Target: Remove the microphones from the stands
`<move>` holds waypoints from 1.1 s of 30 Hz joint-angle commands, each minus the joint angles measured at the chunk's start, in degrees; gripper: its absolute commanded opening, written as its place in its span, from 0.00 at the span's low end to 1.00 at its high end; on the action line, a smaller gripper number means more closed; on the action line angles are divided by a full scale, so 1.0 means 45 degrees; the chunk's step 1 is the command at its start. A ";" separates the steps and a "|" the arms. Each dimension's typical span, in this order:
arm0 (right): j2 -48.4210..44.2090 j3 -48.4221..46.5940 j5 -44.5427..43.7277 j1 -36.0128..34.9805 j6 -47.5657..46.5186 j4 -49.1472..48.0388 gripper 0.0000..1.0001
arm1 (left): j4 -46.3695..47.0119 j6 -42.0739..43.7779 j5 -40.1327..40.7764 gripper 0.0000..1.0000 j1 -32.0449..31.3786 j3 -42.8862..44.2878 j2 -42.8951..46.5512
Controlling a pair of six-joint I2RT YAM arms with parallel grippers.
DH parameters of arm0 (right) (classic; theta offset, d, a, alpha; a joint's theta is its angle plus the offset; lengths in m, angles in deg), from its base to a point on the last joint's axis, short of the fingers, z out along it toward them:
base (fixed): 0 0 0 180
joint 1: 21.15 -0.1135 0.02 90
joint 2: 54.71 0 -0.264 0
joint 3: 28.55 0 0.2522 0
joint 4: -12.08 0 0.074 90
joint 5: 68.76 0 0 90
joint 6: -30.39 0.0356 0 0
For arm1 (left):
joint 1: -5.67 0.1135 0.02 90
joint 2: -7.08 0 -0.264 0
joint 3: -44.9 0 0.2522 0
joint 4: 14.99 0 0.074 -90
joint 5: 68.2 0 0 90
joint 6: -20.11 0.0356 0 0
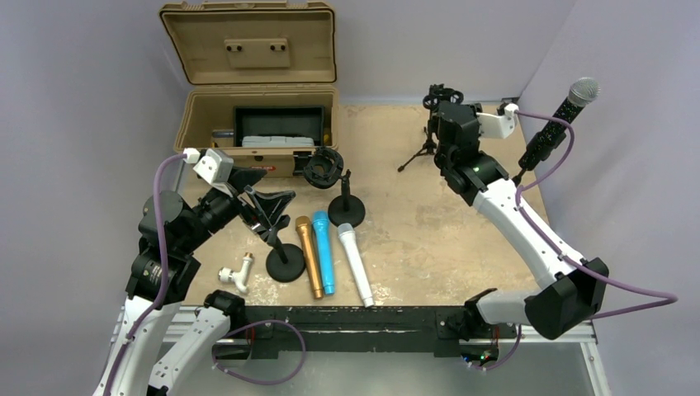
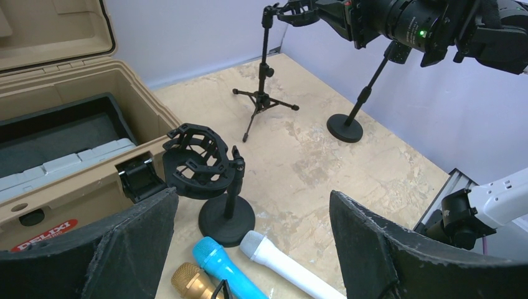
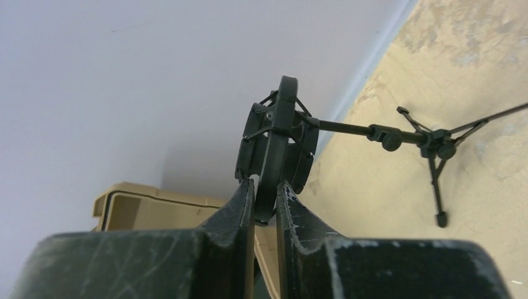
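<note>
The microphone is seen at the far right, held up on a thin black stand with a flat round foot. It is shaped like a black stick with a shiny wire-mesh ball on top, and it is tilted.

Three more microphones, gold, blue and white, are laid side by side on the scuffed tan table. Four stands are counted: three with round feet and one three-legged stand. Two black ring mounts are seen. One tan hard case is seen open at the far left.

The right claw is closed narrow, and the ring mount of the three-legged stand is pinched between its fingers. The microphone is found to the right of this claw and is not touched by it. The left claw is held wide open on the near left, well apart from the microphone.
</note>
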 commanded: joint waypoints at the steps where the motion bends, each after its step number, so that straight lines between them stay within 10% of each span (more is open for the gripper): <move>1: -0.0554 0.0123 0.0621 0.0005 -0.1222 -0.0836 0.05 | 0.0581 -0.0026 -0.0072 0.89 0.0068 0.0145 0.0047; 33: 0.0225 0.1515 0.9457 0.0002 0.0563 -0.8651 0.00 | 0.0543 -0.0002 -0.0057 0.89 0.0080 0.0135 -0.0091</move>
